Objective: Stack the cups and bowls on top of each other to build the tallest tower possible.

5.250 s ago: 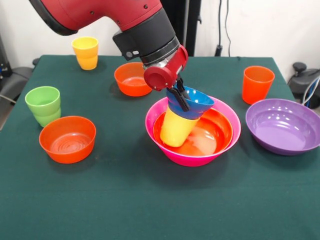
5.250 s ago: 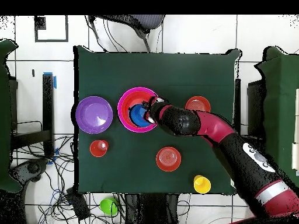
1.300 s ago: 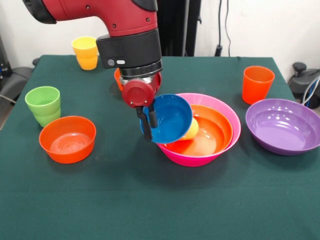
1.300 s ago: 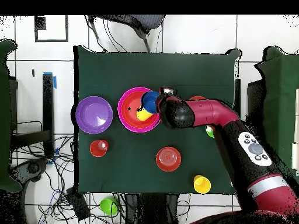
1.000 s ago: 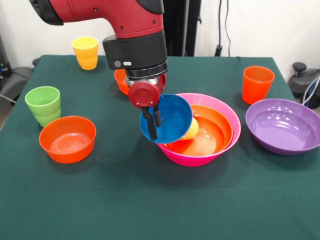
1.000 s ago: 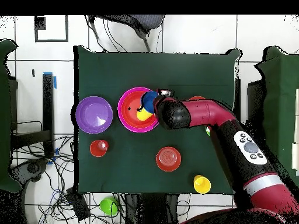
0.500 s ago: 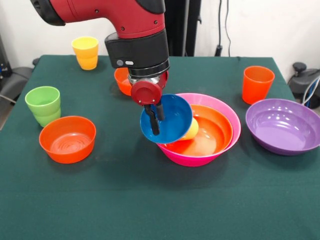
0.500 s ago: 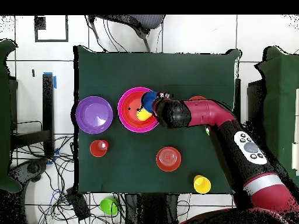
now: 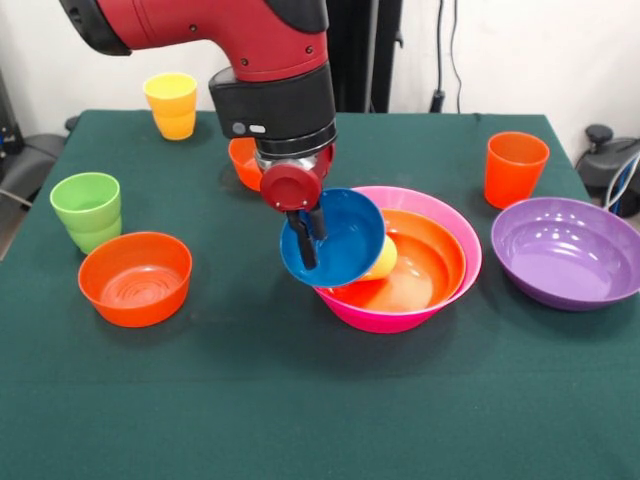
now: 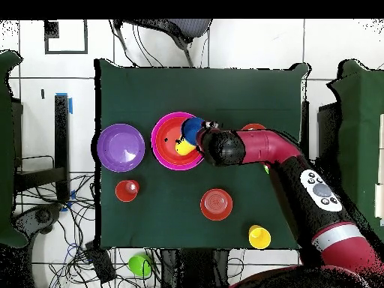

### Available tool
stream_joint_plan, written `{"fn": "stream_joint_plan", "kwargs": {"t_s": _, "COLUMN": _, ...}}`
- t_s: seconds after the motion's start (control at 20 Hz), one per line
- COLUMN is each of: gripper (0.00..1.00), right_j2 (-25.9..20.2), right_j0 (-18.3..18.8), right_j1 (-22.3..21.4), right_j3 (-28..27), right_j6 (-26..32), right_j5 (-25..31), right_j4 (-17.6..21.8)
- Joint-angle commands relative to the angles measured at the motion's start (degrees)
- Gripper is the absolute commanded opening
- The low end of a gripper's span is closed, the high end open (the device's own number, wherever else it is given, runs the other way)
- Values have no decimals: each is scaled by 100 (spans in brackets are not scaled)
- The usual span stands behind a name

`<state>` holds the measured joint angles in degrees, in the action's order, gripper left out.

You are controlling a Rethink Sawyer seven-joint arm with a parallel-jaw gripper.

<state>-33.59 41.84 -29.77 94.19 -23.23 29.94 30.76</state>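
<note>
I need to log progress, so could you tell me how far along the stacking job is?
Done: a large orange bowl nests in the largest pink bowl. In hand: the gripper pinches the tilted small blue bowl, a yellow cup lying beside it. Left: the purple bowl and everything else.

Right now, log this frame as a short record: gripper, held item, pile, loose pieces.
gripper: gripper shut on the rim of the blue bowl
blue bowl: tilted on edge against the pile's side
pile: large orange bowl nested in pink bowl; yellow cup lying inside
loose bowls: purple bowl, two small orange bowls
loose cups: green cup, orange cup, another yellow cup
</note>
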Motion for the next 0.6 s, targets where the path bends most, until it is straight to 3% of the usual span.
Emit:
{"fn": "stream_joint_plan", "kwargs": {"t_s": 0.05, "gripper": 100, "right_j2": 477, "right_j0": -267, "right_j1": 384, "right_j3": 54, "right_j6": -823, "right_j5": 754, "right_j4": -12}}
{"fn": "stream_joint_plan", "kwargs": {"t_s": 0.3, "gripper": 100, "right_j2": 488, "right_j0": -226, "right_j1": 508, "right_j3": 52, "right_j6": -751, "right_j5": 773, "right_j4": -45}}
{"fn": "stream_joint_plan", "kwargs": {"t_s": 0.6, "gripper": 100, "right_j2": 359, "right_j0": -74, "right_j1": 590, "right_j3": 134, "right_j6": -476, "right_j5": 1289, "right_j4": -332}}
